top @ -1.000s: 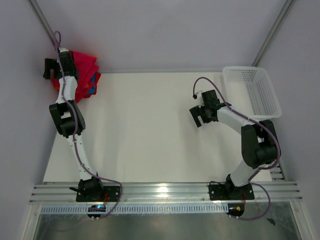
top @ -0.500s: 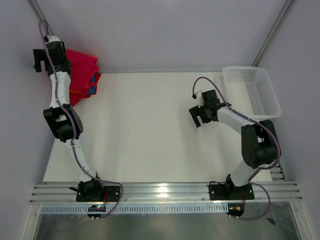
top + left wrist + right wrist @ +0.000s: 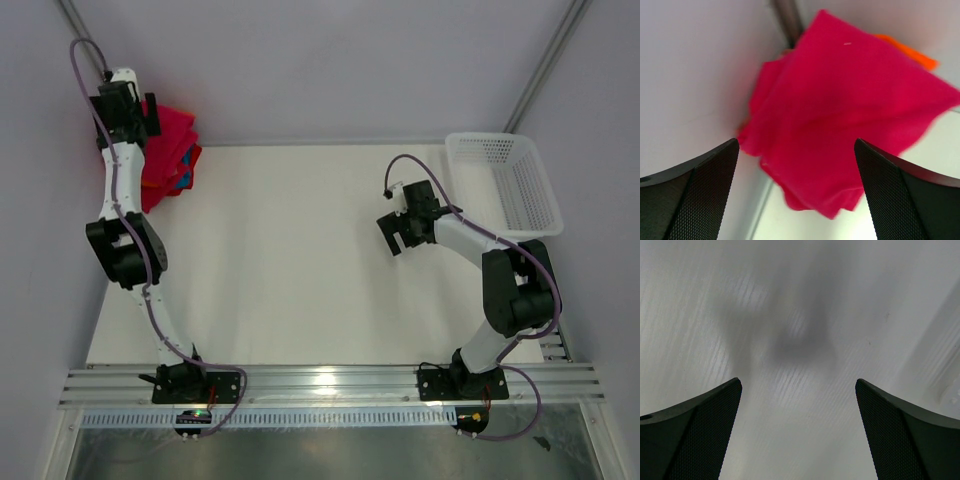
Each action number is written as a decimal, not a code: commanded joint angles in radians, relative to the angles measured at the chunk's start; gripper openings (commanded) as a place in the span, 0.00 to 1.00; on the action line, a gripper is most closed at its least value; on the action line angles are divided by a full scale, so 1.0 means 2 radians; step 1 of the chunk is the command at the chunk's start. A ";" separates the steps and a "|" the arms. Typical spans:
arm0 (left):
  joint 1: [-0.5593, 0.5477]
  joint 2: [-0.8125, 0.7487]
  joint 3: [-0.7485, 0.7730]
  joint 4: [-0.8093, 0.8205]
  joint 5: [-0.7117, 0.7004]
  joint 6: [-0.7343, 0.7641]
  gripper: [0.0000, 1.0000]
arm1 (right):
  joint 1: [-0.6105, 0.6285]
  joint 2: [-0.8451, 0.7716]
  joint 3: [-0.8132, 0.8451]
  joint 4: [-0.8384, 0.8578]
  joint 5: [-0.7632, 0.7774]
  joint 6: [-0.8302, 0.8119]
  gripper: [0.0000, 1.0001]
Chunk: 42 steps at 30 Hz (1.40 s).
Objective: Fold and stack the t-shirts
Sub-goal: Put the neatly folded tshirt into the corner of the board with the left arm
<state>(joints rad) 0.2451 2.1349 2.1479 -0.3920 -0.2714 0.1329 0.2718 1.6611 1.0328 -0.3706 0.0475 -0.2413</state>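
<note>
The right end effector (image 3: 395, 232) hangs over the tabletop (image 3: 280, 270) right of centre, jaws apart and empty, while the left end effector (image 3: 140, 112), jaws likewise apart and gripping nothing, is poised above the t-shirts (image 3: 172, 152) piled in the far-left corner, crimson uppermost.

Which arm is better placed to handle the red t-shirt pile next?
Left. The left gripper, open, hovers beside the t-shirt pile in the far left corner; the right gripper, also open, hangs over bare table near the basket.
</note>
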 commanded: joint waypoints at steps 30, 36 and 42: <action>0.017 0.192 0.093 0.160 0.087 -0.087 0.95 | -0.006 0.023 -0.017 0.035 0.006 -0.034 0.99; 0.032 0.157 0.054 0.183 0.067 -0.071 0.96 | -0.006 0.015 -0.017 0.034 0.002 -0.033 0.99; 0.038 0.160 0.041 0.171 0.081 -0.070 0.96 | -0.006 0.015 -0.016 0.033 0.002 -0.033 0.99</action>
<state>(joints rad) 0.2729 2.4859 2.2608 -0.0162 -0.0422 -0.0254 0.2642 1.7100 0.9974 -0.3183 0.0639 -0.3080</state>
